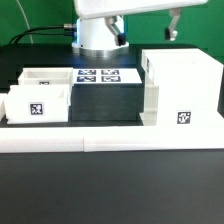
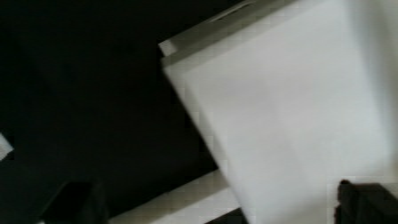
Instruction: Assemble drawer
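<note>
The drawer's tall white shell [image 1: 181, 86] stands on the exterior view's right, with a square tag on its front. Two small white trays [image 1: 46, 84] [image 1: 38, 104] sit close together on the exterior view's left, the nearer one showing a tag. My gripper [image 1: 173, 22] hangs in the air above the shell's back and touches nothing. In the wrist view the shell's white top [image 2: 285, 110] fills much of the picture. My dark fingertips [image 2: 365, 200] stand wide apart, so the gripper [image 2: 217, 205] is open and empty.
The marker board [image 1: 107, 75] lies flat between the trays and the shell, in front of the robot base [image 1: 100, 35]. A long low white border wall [image 1: 110, 142] runs along the front of the black table.
</note>
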`<state>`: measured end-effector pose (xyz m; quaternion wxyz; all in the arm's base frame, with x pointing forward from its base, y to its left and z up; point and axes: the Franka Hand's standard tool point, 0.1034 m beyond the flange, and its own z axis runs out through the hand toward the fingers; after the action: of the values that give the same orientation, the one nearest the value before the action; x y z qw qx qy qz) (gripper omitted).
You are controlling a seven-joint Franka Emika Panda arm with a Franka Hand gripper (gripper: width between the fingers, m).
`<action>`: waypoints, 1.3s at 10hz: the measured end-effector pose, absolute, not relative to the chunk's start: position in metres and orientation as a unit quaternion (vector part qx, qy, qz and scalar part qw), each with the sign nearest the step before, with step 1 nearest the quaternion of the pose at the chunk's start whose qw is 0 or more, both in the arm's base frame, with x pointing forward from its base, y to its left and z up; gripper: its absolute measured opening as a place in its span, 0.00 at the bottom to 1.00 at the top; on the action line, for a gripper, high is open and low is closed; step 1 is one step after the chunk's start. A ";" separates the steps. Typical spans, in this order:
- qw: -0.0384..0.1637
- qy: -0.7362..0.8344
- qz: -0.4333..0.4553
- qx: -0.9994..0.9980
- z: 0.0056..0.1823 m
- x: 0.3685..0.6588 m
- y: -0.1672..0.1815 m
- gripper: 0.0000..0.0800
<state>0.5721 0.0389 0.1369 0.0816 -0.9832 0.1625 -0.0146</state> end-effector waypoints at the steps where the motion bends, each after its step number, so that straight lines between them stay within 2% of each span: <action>1: 0.081 0.118 -0.018 -0.990 0.137 0.572 0.039 0.81; 4: 0.079 0.028 -0.025 -0.996 0.136 0.572 0.037 0.81; 7: 0.045 0.019 -0.033 -0.998 0.127 0.550 -0.009 0.81; 10: 0.026 0.003 -0.040 -0.999 0.107 0.529 -0.053 0.81; 13: 0.026 0.004 -0.039 -0.999 0.106 0.528 -0.052 0.81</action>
<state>0.5282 -0.0522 0.1058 0.0260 -0.9989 0.0043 -0.0395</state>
